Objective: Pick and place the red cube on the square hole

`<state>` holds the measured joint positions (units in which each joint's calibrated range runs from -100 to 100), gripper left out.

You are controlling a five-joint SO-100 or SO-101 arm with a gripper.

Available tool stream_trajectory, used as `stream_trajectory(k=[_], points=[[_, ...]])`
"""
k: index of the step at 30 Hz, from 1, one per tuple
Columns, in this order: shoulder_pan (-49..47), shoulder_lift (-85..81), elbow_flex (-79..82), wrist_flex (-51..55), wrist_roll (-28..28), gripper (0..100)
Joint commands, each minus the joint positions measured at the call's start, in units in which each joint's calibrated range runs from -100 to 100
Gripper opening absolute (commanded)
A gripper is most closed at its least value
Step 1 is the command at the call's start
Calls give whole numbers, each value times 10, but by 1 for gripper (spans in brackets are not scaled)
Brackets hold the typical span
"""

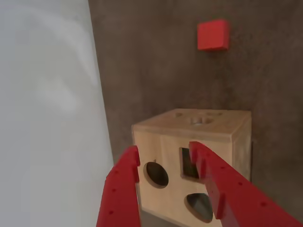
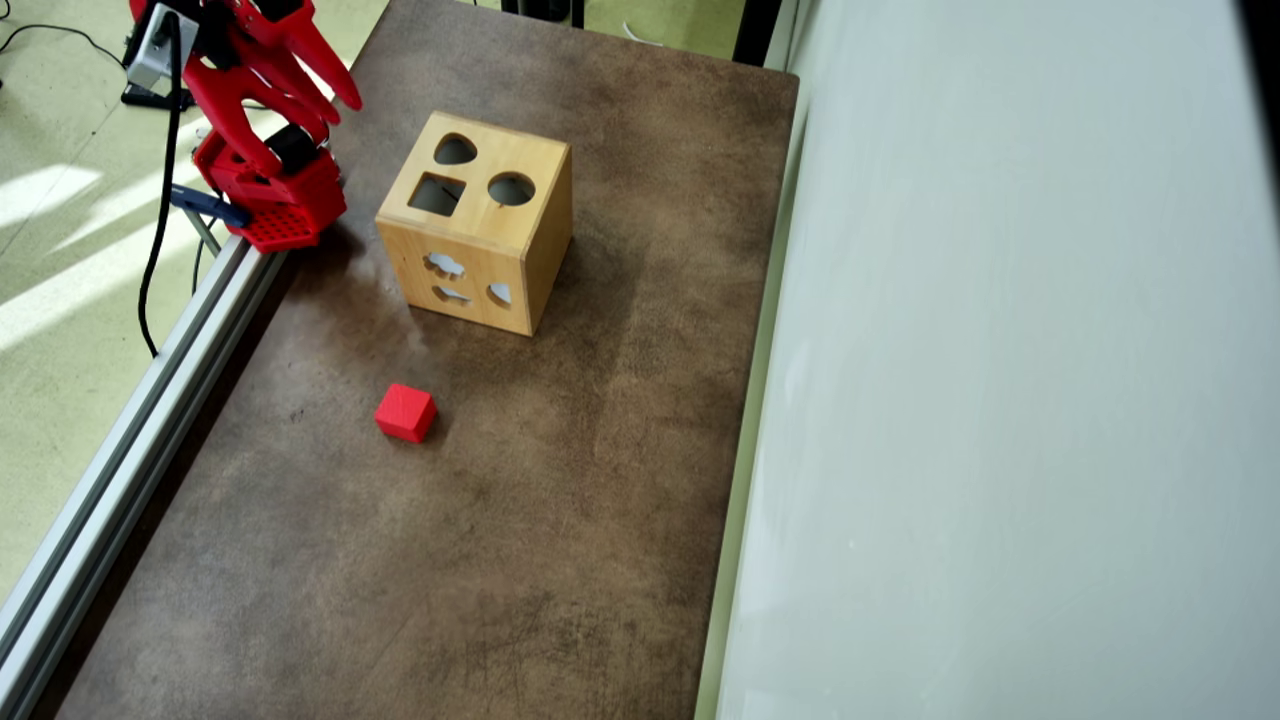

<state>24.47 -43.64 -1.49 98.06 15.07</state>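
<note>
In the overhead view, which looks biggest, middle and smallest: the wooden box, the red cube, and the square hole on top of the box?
Largest to smallest in the overhead view:
1. wooden box
2. red cube
3. square hole
The cube and the hole look close in size, and the hole sits nearer the camera, so their order is unsure.

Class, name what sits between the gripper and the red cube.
The wooden shape-sorter box stands between the open gripper and the red cube, clearest in the wrist view.

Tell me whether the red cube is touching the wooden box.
Apart. The overhead view shows bare brown table between the red cube and the wooden box; the wrist view shows the same gap.
</note>
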Motion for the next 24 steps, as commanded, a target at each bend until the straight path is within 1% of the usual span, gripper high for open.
stream_trajectory(k=[1,4,10,16,24], points=[[48,48,-11,-5,53,17],[78,90,-10,-5,73,17],[117,189,-10,-5,91,17],[125,264,-11,-6,104,17],[124,343,-20,-8,104,17]])
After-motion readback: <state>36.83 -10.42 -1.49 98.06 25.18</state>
